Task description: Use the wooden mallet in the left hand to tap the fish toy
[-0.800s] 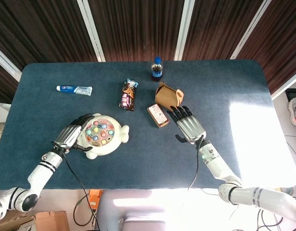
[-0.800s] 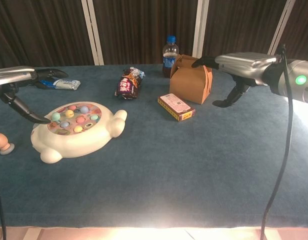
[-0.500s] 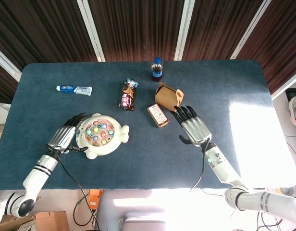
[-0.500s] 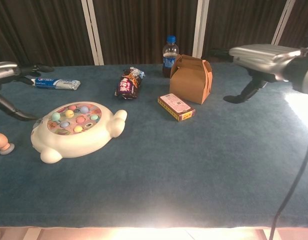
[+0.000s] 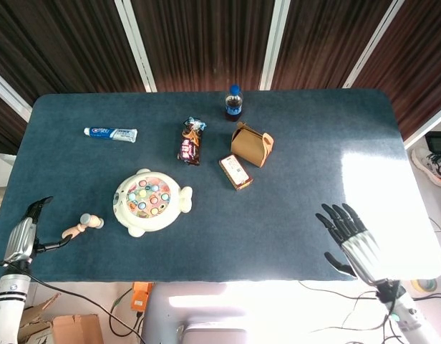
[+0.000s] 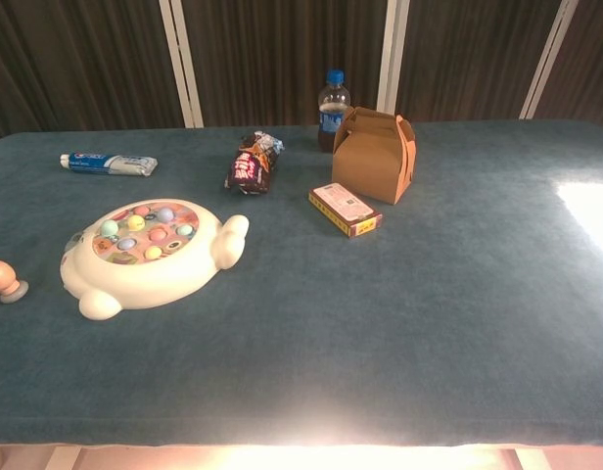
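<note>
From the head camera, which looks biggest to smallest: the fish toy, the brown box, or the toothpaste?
1. fish toy, clearly largest.
2 and 3. brown box, then toothpaste; the box is bulkier, the tube longer.

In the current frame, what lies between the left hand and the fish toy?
Head view: the wooden mallet lies on the table between the left hand and the fish toy, touching neither.
</note>
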### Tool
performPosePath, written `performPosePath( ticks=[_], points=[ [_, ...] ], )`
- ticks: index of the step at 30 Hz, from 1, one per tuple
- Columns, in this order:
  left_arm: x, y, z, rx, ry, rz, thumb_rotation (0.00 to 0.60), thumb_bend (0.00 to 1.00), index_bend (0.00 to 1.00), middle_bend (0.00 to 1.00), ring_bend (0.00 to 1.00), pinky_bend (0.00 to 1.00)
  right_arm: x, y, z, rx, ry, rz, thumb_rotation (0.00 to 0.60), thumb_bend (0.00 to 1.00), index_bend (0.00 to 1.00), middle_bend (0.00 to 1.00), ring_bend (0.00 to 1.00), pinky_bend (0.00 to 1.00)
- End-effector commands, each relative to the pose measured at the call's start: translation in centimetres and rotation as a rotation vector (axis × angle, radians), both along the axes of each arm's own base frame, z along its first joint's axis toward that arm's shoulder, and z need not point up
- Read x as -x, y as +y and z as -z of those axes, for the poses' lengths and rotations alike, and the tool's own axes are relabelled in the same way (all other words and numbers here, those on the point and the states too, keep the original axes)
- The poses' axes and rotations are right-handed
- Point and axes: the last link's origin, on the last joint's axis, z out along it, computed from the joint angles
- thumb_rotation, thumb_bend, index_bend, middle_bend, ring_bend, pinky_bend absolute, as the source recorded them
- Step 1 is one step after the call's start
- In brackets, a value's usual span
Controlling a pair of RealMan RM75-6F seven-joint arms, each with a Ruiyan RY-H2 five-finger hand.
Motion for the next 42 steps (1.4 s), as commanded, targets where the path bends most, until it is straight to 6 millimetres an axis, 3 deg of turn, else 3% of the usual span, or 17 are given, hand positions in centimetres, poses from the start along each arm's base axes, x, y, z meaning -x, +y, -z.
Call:
performPosePath(
  ticks=[1, 7, 12, 31, 42],
  points=[
    [1.3, 0.3, 1.3, -0.015, -0.034, -0.081, 0.600, 0.22, 0.20, 0.22, 0.13, 0.15, 0.8, 1.7, -0.5, -0.033, 0.010, -0.007, 0.600, 0.24, 0.00, 0.00, 0.00, 0.00],
    [2.4, 1.5, 3.6, 0.023, 0.042, -0.144, 0.600, 0.22, 0.28, 0.22, 0.12, 0.15, 0.7, 2.2, -0.8, -0.049, -0.011, -0.025, 0.600, 0.24, 0.00, 0.00, 0.00, 0.00],
    [2.3, 1.3, 4.8, 0.055, 0.091, -0.148, 0.600, 0.26, 0.31, 0.22, 0.12, 0.15, 0.5, 2.2, -0.8, -0.061, -0.014, -0.030, 0.600, 0.24, 0.00, 0.00, 0.00, 0.00],
    [0.8, 2.3, 7.1, 0.121, 0.048, -0.119, 0.596, 0.32, 0.38, 0.28, 0.18, 0.15, 0.6, 2.2, -0.1, -0.119, 0.023, -0.006, 0.600, 0.24, 0.00, 0.00, 0.00, 0.00],
    [0.5, 2.8, 7.5, 0.111, 0.070, -0.110, 0.595, 0.34, 0.40, 0.31, 0.20, 0.15, 0.6, 2.3, -0.1, -0.140, 0.026, -0.001, 0.600, 0.24, 0.00, 0.00, 0.00, 0.00]
  ],
)
